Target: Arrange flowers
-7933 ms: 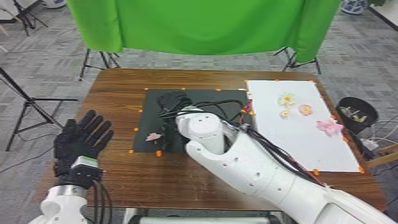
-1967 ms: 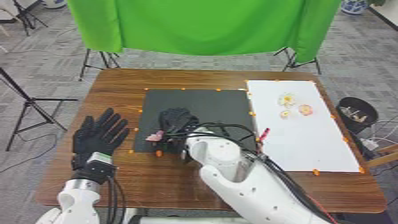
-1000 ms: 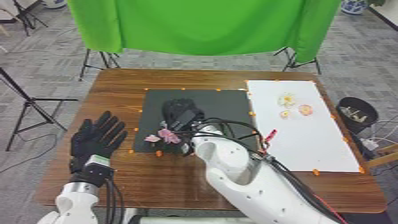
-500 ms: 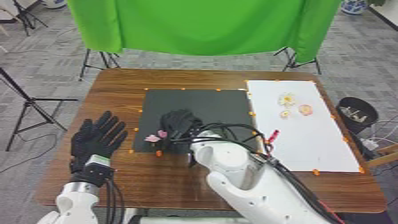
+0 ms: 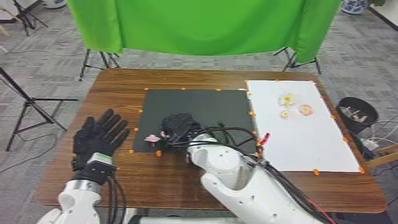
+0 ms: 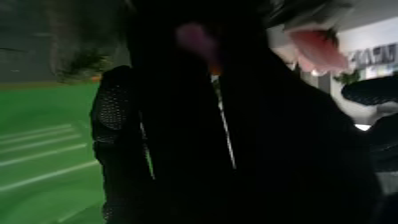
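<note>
In the head view my right hand (image 5: 180, 126) is low over the lower left part of the black sheet (image 5: 213, 100), fingers curled. Pink flowers (image 5: 153, 138) lie close together at its left side, partly hidden by the glove. On the white sheet (image 5: 306, 140) are a white-and-yellow flower (image 5: 287, 99), a peach flower (image 5: 306, 109) and a small pale one (image 5: 284, 114). My left hand (image 5: 99, 136) is open at the table's left. The right wrist view has the right hand (image 6: 178, 125), with a pink bloom (image 6: 317, 49) beside its fingers and a dim pinkish shape (image 6: 197, 41) between them.
Orange markers stand along the edges of both sheets. My right forearm and its loose cables cross the lower middle of the brown table (image 5: 160, 185). A black bin (image 5: 357, 112) stands beyond the table's right edge, and a green cloth (image 5: 209, 25) hangs behind.
The large pink flower has gone from the white sheet to the black sheet's lower left, beside the small one. My right hand has shifted down and slightly about there; my left hand has moved slightly rightward.
</note>
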You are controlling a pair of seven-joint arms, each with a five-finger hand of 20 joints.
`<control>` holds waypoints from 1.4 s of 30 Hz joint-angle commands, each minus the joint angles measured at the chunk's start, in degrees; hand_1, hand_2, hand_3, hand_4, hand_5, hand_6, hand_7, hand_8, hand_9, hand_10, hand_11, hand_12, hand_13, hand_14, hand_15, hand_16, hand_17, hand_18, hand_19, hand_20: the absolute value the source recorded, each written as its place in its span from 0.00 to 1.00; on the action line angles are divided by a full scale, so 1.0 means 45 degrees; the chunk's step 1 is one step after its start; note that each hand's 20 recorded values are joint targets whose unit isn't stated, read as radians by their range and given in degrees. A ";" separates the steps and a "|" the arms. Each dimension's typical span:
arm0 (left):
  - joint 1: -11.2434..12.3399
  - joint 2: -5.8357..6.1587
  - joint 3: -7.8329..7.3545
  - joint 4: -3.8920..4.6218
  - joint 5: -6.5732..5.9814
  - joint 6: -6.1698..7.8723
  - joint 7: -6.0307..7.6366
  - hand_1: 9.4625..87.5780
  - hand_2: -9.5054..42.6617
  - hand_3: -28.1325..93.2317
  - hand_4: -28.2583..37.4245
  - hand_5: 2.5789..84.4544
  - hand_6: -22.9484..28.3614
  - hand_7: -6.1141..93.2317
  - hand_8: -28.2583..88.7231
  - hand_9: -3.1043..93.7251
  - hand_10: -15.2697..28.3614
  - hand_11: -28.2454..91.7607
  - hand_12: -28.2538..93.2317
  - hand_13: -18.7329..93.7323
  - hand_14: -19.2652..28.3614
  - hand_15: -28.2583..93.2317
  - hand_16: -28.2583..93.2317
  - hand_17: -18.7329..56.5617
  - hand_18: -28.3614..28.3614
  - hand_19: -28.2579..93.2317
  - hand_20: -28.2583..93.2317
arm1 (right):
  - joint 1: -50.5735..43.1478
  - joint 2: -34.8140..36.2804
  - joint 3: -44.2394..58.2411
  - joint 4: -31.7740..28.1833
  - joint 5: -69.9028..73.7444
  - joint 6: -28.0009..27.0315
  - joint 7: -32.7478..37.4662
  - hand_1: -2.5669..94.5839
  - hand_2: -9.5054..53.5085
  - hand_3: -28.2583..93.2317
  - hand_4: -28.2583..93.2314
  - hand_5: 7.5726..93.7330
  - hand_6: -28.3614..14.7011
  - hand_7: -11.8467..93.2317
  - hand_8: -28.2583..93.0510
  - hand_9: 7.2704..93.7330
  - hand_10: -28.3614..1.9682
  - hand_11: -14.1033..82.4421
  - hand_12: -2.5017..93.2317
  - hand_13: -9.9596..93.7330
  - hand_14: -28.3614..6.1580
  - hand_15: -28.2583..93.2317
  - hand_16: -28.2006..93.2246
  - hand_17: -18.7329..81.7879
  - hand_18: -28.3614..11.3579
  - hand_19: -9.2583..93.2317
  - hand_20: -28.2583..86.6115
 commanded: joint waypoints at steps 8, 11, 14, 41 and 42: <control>0.0250 -0.0121 -0.0052 -0.0030 -0.0015 -0.0181 0.0049 0.22 0.49 0.81 0.00 0.47 0.65 0.21 0.16 0.37 0.73 0.46 0.32 0.38 0.77 0.58 0.17 0.15 0.77 0.53 0.31 | 0.0311 0.0628 -0.0800 0.0192 0.0191 0.3955 0.0040 0.73 0.00 0.79 0.00 0.81 0.74 0.40 0.23 0.96 0.70 0.21 0.42 0.83 0.65 0.47 0.63 0.51 0.26 0.82 0.60; 0.0252 -0.0133 -0.0067 -0.0047 -0.0033 -0.0130 0.0027 0.22 0.49 0.81 0.00 0.47 0.65 0.20 0.16 0.37 0.73 0.46 0.32 0.38 0.77 0.58 0.17 0.15 0.77 0.53 0.31 | 0.0527 0.0654 -0.0864 0.0082 0.0299 0.4716 0.0435 0.73 0.00 0.79 0.00 0.81 0.74 0.41 0.23 0.97 0.70 0.21 0.42 0.83 0.66 0.47 0.64 0.51 0.26 0.82 0.61; 0.0197 -0.0124 -0.0011 -0.0019 -0.0039 -0.0115 0.0063 0.22 0.49 0.81 0.00 0.47 0.66 0.20 0.16 0.37 0.73 0.46 0.32 0.38 0.77 0.58 0.17 0.15 0.77 0.53 0.31 | 0.0653 0.0659 -0.0752 -0.0011 0.0288 0.4904 0.0620 0.72 0.00 0.80 0.00 0.81 0.74 0.41 0.23 0.97 0.69 0.21 0.42 0.83 0.66 0.47 0.64 0.51 0.25 0.83 0.61; 0.0392 -0.0166 -0.0183 -0.0091 -0.0089 -0.0003 0.0097 0.22 0.49 0.81 0.00 0.47 0.66 0.21 0.16 0.37 0.72 0.46 0.32 0.38 0.77 0.59 0.17 0.15 0.77 0.53 0.31 | -0.0098 0.1084 0.0081 -0.1236 0.0566 0.0807 0.1071 0.65 0.00 0.81 0.00 0.73 0.73 0.36 0.17 0.86 0.67 0.21 0.39 0.71 0.58 0.62 0.60 0.44 0.19 0.83 0.64; 0.0355 -0.0161 -0.0158 -0.0070 -0.0083 -0.0006 0.0110 0.22 0.49 0.81 0.00 0.47 0.66 0.21 0.16 0.37 0.73 0.46 0.32 0.38 0.77 0.59 0.17 0.15 0.77 0.53 0.31 | -0.0071 0.1137 0.0066 -0.1292 0.0636 0.0809 0.1138 0.64 0.00 0.82 0.00 0.72 0.73 0.36 0.16 0.85 0.66 0.22 0.39 0.70 0.58 0.62 0.59 0.44 0.19 0.83 0.64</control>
